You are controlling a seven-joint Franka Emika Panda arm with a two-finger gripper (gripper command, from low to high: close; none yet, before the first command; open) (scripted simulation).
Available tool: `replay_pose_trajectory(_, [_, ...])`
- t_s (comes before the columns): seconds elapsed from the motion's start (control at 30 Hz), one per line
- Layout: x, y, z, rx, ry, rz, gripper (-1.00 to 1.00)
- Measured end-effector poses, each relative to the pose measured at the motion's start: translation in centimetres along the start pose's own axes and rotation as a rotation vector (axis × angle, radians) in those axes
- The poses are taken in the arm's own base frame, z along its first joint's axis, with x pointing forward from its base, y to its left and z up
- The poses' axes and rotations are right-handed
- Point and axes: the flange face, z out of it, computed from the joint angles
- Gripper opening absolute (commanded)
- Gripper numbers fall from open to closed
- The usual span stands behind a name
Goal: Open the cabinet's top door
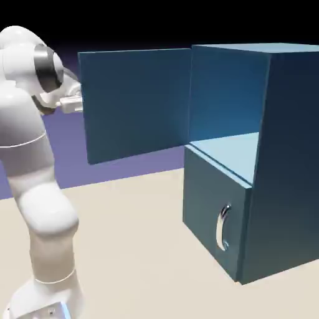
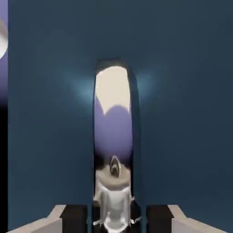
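- Presently we list the cabinet (image 1: 274, 162): a tall teal-blue box filling the right half of the exterior view, standing on the pale table (image 1: 137, 249).
- We note the top door (image 1: 134, 103) swung wide open, reaching from the cabinet's upper front corner toward the upper left of the frame, its inner face turned to the camera. The upper compartment (image 1: 230, 106) behind it lies exposed.
- We record the lower panel (image 1: 215, 212) as closed, at the lower centre-right, with its curved silver handle (image 1: 222, 227) upright on it.
- We see the white arm (image 1: 37, 187) rising along the left edge, its hand passing behind the door's free edge at the upper left; the gripper itself is hidden in that view.
- In the hand view, we find the gripper (image 2: 116, 218) at the bottom centre, jaws open on either side of the door's mirror-like handle (image 2: 113, 136), which runs up the middle of the frame against the blue door face (image 2: 182, 113).
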Motion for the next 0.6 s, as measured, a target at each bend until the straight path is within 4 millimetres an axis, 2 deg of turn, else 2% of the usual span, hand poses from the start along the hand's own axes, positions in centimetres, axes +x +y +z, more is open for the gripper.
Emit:
replay_pose_trajectory(0.4, [0.3,0.4,-0.2,0.019,-0.013,0.001,-1.0])
replay_pose_trajectory(0.6, [0.6,0.6,-1.3,0.035,-0.033,0.0,-1.0])
